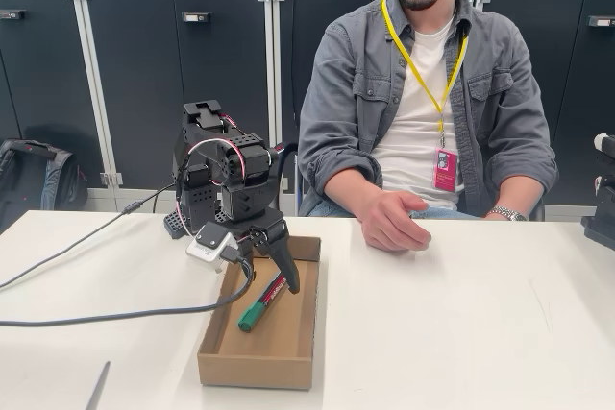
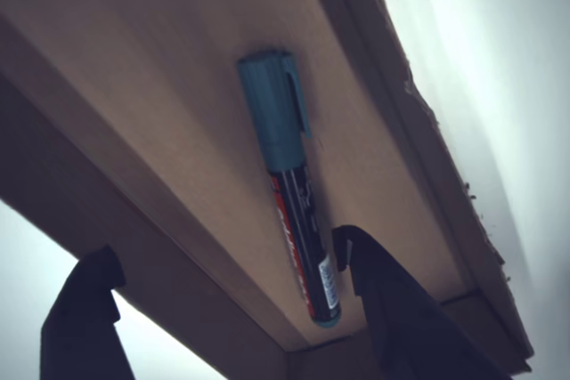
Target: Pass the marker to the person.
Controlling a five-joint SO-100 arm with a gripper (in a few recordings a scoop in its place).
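Lying boxed: green-capped, red-labelled marker (image 2: 293,188)

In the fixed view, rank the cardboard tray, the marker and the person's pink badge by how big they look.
1. The cardboard tray, clearly the largest.
2. The marker, lying in the tray.
3. The pink badge, a little shorter than the marker but wider; it hangs farther from the camera, so this ranking is unsure.

Shallow cardboard box (image 1: 279,357) on white table (image 1: 461,324); dark cabinets (image 1: 144,64) behind.
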